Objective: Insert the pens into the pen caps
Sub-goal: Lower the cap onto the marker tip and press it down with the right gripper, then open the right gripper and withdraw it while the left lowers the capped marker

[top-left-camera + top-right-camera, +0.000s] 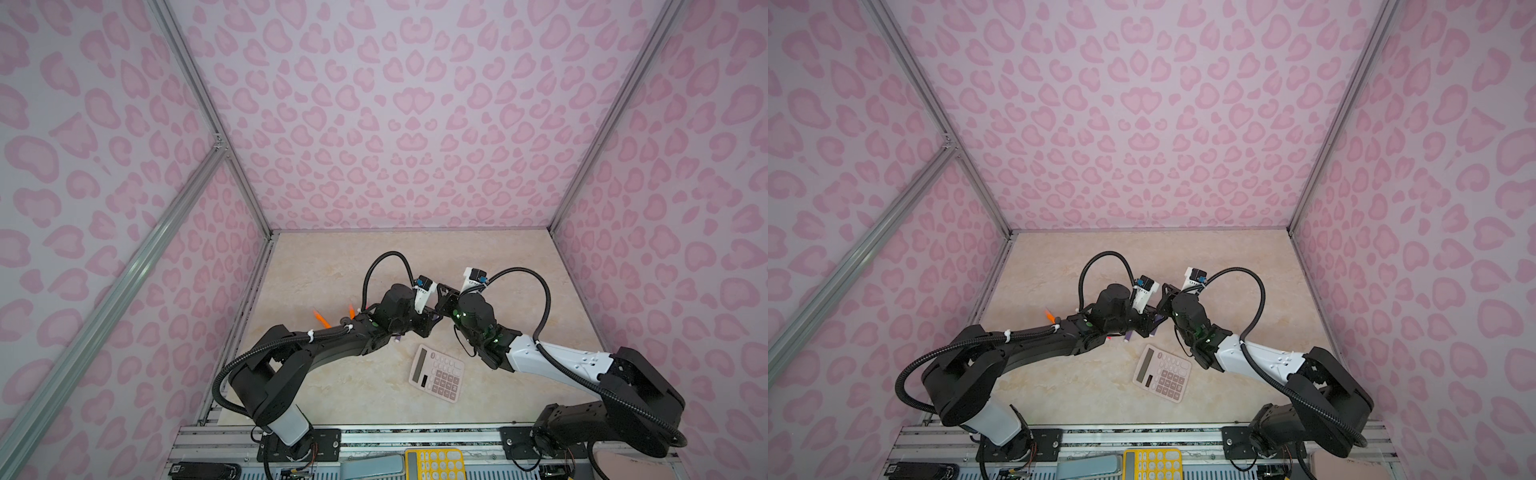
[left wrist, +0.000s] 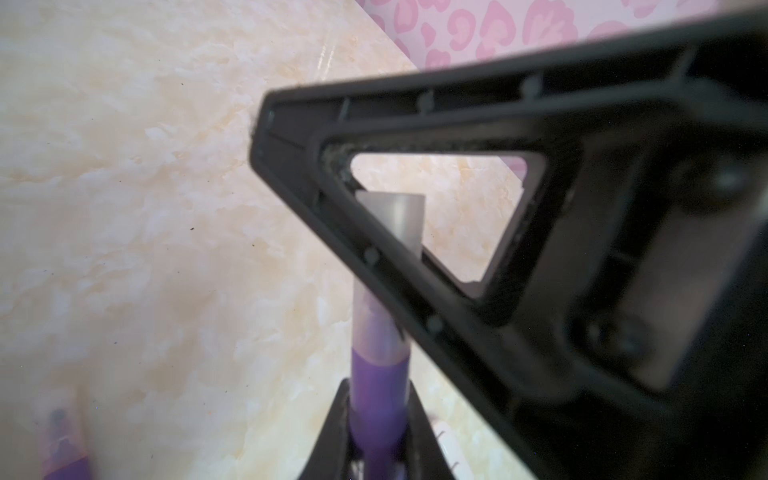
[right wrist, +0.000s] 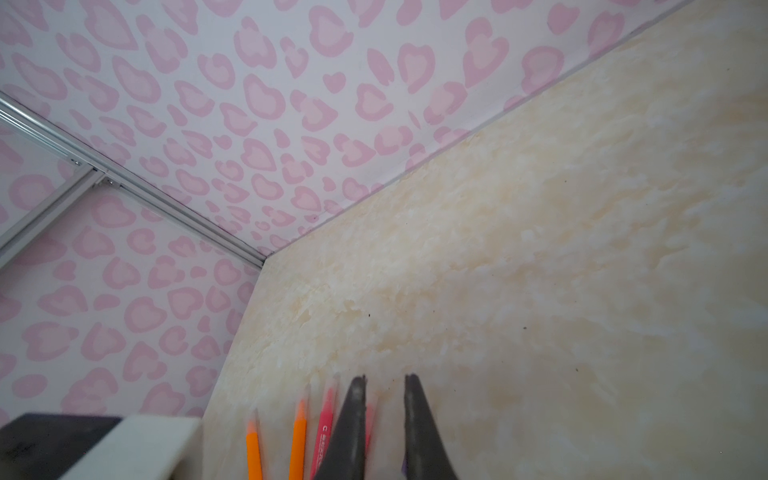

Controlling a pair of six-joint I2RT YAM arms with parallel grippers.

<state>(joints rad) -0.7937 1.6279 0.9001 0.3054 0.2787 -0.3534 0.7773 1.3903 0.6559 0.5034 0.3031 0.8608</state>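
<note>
Pinching a purple pen (image 2: 379,374) by its barrel, the left gripper (image 2: 376,419) is clamped tight on it, and the pen pokes straight out past the fingertips. The clear cap (image 2: 399,216) sits over the pen's front end. I honestly can't tell how far on it is.

The right gripper (image 3: 385,380) is nose to nose with the left one, above the middle of the table (image 1: 332,270) in both top views. One finger (image 2: 395,274) of the right gripper crosses in front of the cap in the left wrist view, and you can see the cap through that finger's triangular cutout. Its jaws are drawn in close, with only a narrow slot between the tips. The cap looks like what's nipped between them, though the actual contact spot is hidden.

The rest of the pens lie flat on the table on the left arm's side, partly tucked under that arm in the top views. The orange pens (image 3: 298,436) lie side by side, with a pink-red pen (image 3: 324,428) just beside them. Another pinkish one is mostly hidden behind a finger. A second purple pen (image 2: 62,436) shows up blurry near the held one.

The pink calculator (image 1: 436,374) lies on the table closer to the arm bases, apart from the pens.
</note>
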